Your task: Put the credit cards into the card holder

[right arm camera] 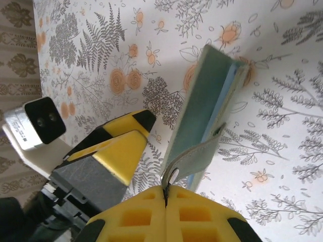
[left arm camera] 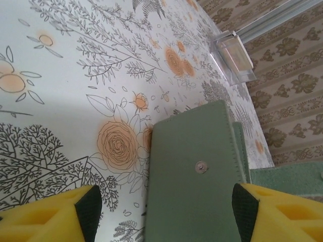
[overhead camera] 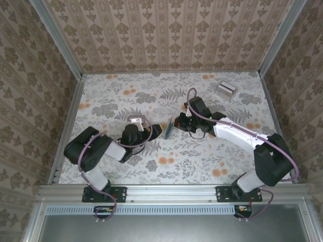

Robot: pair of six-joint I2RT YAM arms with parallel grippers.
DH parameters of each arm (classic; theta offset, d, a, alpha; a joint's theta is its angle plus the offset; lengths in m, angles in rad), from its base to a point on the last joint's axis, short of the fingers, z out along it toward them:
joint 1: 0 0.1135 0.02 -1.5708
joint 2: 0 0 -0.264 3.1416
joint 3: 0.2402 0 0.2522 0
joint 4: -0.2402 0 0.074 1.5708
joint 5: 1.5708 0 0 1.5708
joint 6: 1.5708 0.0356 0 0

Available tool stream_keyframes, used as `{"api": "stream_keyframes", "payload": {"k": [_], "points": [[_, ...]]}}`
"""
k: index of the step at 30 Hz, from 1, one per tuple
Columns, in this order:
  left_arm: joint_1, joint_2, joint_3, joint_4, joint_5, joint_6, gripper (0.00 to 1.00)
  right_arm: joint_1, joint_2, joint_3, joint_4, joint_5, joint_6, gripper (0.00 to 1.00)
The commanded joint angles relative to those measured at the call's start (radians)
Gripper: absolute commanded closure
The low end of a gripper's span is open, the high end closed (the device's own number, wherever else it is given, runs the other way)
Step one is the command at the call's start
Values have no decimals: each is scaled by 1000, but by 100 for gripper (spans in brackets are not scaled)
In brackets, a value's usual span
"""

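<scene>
The grey-green card holder (overhead camera: 168, 129) is held up above mid-table, partly open, with paler blue showing inside (right arm camera: 202, 106). My right gripper (overhead camera: 177, 124) is shut on the holder's snap strap (right arm camera: 199, 154), pinching the strap's end between its fingertips (right arm camera: 165, 189). My left gripper (overhead camera: 154, 132) is open around the holder's green outer face (left arm camera: 197, 186). One pad (left arm camera: 245, 212) is at the holder's edge and the other pad (left arm camera: 91, 209) stands well clear. The credit cards (overhead camera: 226, 89) lie as a small pale stack with a dark stripe at the far right (left arm camera: 234, 55).
The floral table cover (overhead camera: 126, 96) is bounded by patterned walls at the back and both sides. In the right wrist view, the left arm's yellow finger (right arm camera: 121, 141) and white camera block (right arm camera: 33, 126) sit close to the left of the holder.
</scene>
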Motion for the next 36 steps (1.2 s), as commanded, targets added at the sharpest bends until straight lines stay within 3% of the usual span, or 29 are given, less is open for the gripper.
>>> {"api": "stream_keyframes", "payload": {"k": [1,4,8,20,32,36], "points": [[6,-104,56,-273,21,114,26,-19,-20,41,-100,-38,-133,100],[10,-158,94,-414,27,164,23,-30,-6,44,-113,-64,-165,100],[11,-161,141,-507,114,202,23,-35,25,48,-112,-112,-207,100],[13,-91,229,-612,275,240,22,-36,51,70,-106,-163,-236,100],[38,-148,294,-796,282,363,20,-37,49,114,-112,-199,-258,100],[38,-91,310,-812,279,384,26,-39,76,112,-102,-210,-268,100]]}}
